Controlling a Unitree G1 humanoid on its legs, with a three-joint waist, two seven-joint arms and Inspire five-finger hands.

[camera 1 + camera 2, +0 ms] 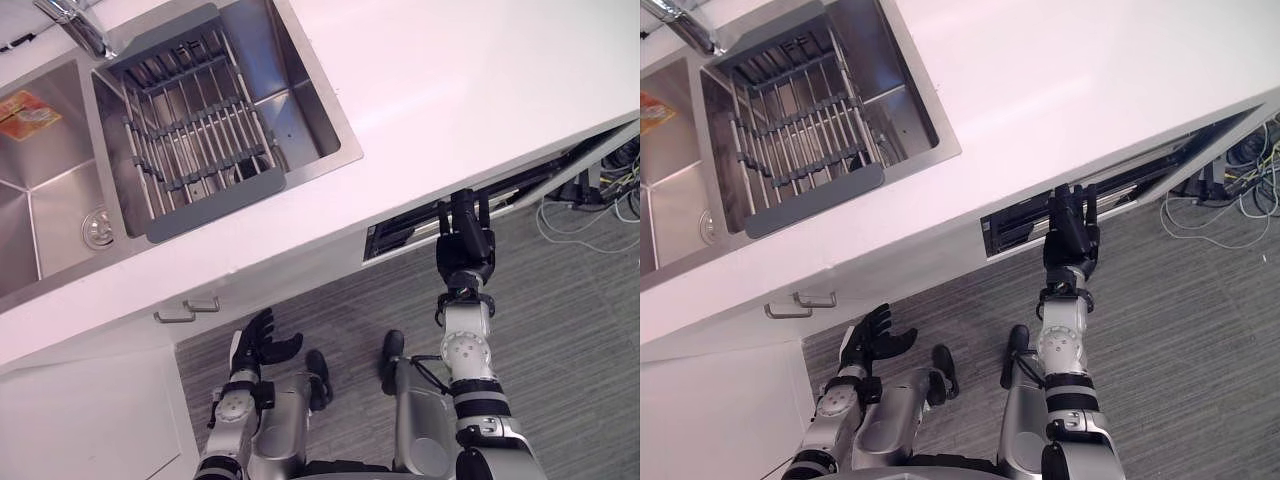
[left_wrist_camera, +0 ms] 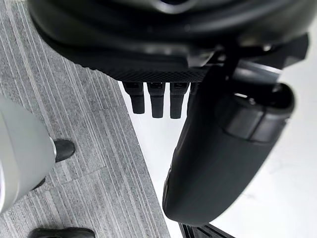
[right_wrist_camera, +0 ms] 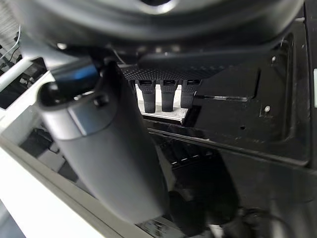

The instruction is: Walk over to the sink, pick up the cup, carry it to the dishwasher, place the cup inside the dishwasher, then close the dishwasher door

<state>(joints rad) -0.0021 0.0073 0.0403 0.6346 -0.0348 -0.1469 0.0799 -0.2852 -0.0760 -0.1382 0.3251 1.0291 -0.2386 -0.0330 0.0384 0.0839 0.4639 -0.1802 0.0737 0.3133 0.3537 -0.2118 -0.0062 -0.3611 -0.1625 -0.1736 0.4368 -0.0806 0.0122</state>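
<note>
Standing nearly shut, the dishwasher door shows as a narrow dark slot running lengthwise under the front edge of the white counter. Whether the cup sits inside cannot be told. The right hand rests against the slot at its end nearer the sink, fingers straight, pointing up at the counter and gripping nothing. A push away from the robot looks like the remaining move. The left hand hangs low by the cabinet, relaxed and empty, farther from the door.

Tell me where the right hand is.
In the left eye view, the right hand is right of centre, raised to the dishwasher door at its top edge, just under the counter.
</note>
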